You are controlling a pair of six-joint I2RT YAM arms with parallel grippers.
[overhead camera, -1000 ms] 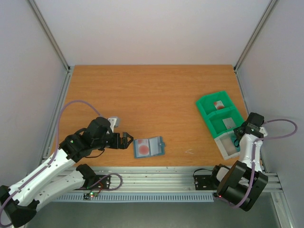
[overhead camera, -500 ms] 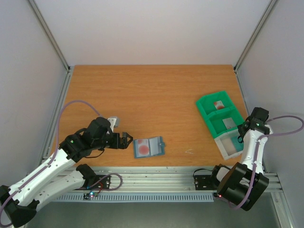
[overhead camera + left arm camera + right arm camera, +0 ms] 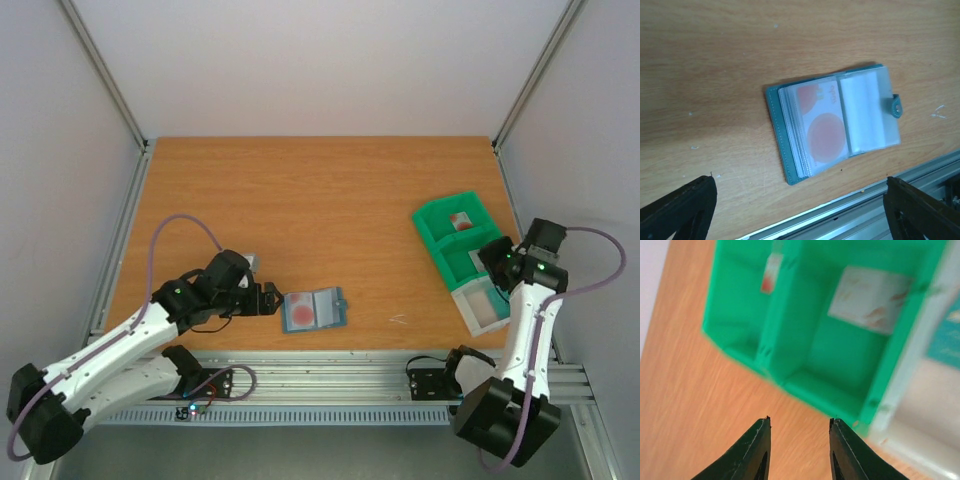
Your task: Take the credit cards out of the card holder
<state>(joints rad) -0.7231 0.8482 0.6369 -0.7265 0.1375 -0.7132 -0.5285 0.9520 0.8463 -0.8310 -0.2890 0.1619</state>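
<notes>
Top view: we see left claw [image 3: 268, 298] edged nearer card holder [image 3: 314, 309], just beside its left edge; right claw [image 3: 495, 257] gone from white tray [image 3: 480, 312] to green bin [image 3: 450, 235].
Left wrist: holder spread flat on table [image 3: 715, 75], red card [image 3: 824, 134] pocketed; fingers wide apart, empty.
Right wrist: fingers slightly parted, empty, over bin holding pale card [image 3: 870, 297] and red-white card [image 3: 771, 272].
</notes>
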